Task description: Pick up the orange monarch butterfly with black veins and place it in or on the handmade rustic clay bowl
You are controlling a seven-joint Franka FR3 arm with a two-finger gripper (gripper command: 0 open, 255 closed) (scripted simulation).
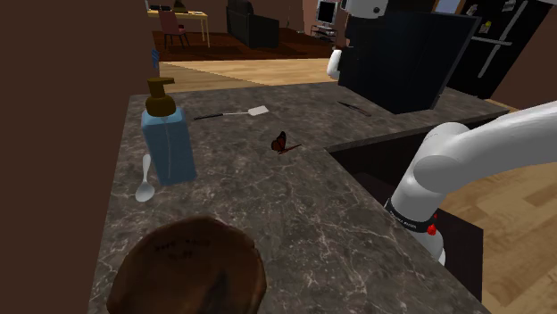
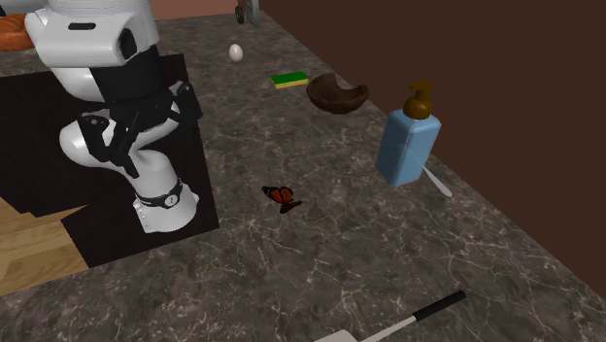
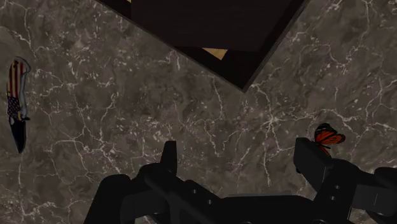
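Shoulder view: shows the butterfly [image 1: 280,143] resting on the marbled desk [image 1: 268,210] near its inner edge, well apart from the brown bowl [image 1: 187,268] at the near end; places a blue soap bottle [image 1: 168,134] between them toward the view's left, with a spoon [image 1: 145,178] just beside it and a spatula [image 1: 234,113] farther back. Second exterior view: finds the butterfly [image 2: 282,197] on the desk near the arm [image 2: 117,78], the bowl [image 2: 337,93] well beyond it beside a green sponge [image 2: 288,79], and an egg [image 2: 235,51] farther off. Wrist view: shows the tool [image 3: 237,153] spread wide, gripping nothing, over bare desk; puts the butterfly [image 3: 327,136] just beside one finger's [image 3: 305,156] tip, outside the gap; sets a flag-patterned knife [image 3: 17,105] well off beyond the other finger.
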